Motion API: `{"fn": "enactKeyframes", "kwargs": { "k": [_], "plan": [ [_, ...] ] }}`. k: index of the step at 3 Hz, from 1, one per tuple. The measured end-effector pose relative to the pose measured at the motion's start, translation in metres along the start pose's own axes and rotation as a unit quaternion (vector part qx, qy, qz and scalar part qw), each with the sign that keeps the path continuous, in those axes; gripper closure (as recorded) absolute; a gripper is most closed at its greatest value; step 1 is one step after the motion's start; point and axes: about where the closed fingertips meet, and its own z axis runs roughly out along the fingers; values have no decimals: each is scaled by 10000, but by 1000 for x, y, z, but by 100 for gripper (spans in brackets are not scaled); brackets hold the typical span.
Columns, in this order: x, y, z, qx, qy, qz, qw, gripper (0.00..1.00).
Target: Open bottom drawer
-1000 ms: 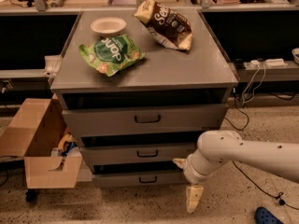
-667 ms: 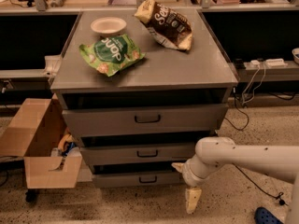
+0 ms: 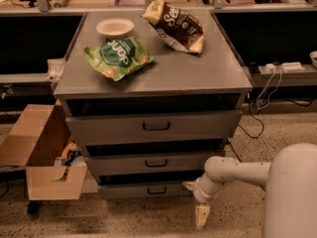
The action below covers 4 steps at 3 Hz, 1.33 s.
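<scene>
The grey cabinet (image 3: 153, 76) has three drawer fronts. The bottom drawer (image 3: 124, 191) is the lowest and shallowest, with a small dark loop handle (image 3: 156, 190). Its front sits just below the middle drawer (image 3: 119, 164), and none of its inside shows. My gripper (image 3: 194, 201) is low, beside the bottom drawer's right end, and open. One finger (image 3: 188, 186) points at the drawer's right corner. The other finger (image 3: 201, 216) hangs down toward the floor. The gripper holds nothing and is right of the handle, apart from it.
On the cabinet top lie a white bowl (image 3: 115, 27), a green chip bag (image 3: 118, 57) and a brown snack bag (image 3: 174, 25). An open cardboard box (image 3: 42, 155) stands on the floor to the left. Cables (image 3: 255, 118) trail at the right. My arm (image 3: 292, 192) fills the lower right.
My arm has swung nearer the camera and looks larger at the lower right. A second finger still shows at the drawer's right corner. The drawers have not moved.
</scene>
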Motion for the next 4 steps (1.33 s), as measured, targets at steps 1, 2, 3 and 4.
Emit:
{"fn": "enactKeyframes", "kwargs": {
  "k": [1,2,3,4],
  "plan": [
    [0,0,0,0,0,0,10000,0],
    [15,-5,13,47,73,66,9999,0],
    [43,-17,39,96,51,43,9999,0],
    [62,-50,60,291,-18,-202,9994,0]
  ]
}}
